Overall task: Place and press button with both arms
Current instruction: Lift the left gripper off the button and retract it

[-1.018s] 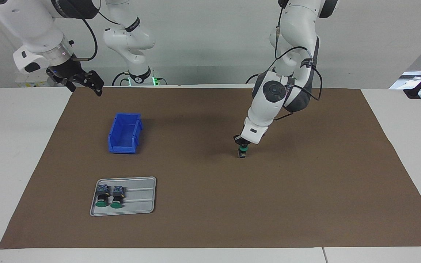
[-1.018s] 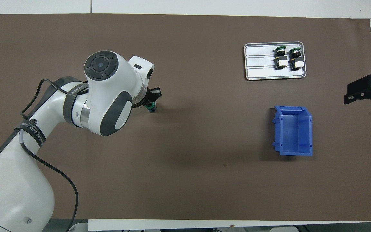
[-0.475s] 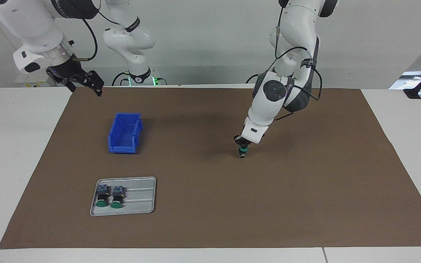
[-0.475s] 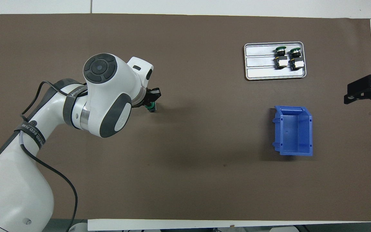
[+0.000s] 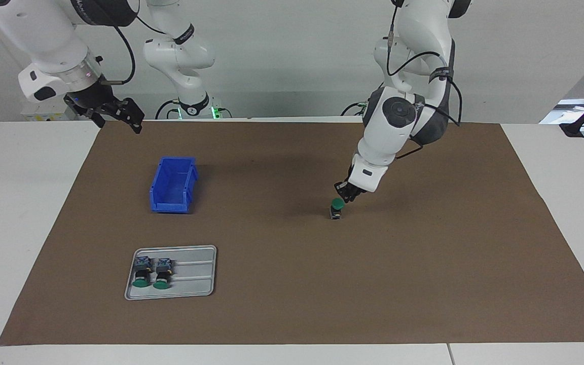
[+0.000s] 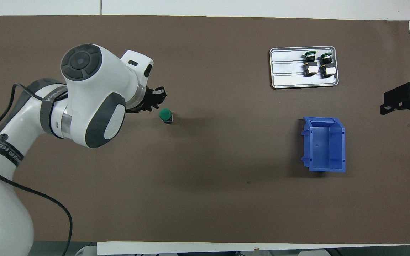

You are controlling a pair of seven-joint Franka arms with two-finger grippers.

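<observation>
A: In the facing view, you are looking at the button (image 5: 337,208) standing upright on its blue-grey block, green cap up, on the brown mat (image 5: 424,263), well apart from the blue bin (image 5: 173,185) toward the left arm's end. The left gripper (image 5: 348,195) is hanging just over it, holding nothing; I cannot tell how wide its jaws are standing.

B: And how is it going to handle?

A: Light, rigid plastic, I judge; top-heavy, so it may tip. You are best gripping the black neck.

B: From overhead?

A: The round flat cap (image 6: 165,115) is showing clear of the left gripper (image 6: 154,101). The right gripper (image 6: 402,101) is waiting near the bin (image 6: 324,145), jaws open and empty. Two spare buttons (image 6: 318,64) are lying in the ribbed metal tray (image 6: 287,71), farther from you than the bin.
</observation>
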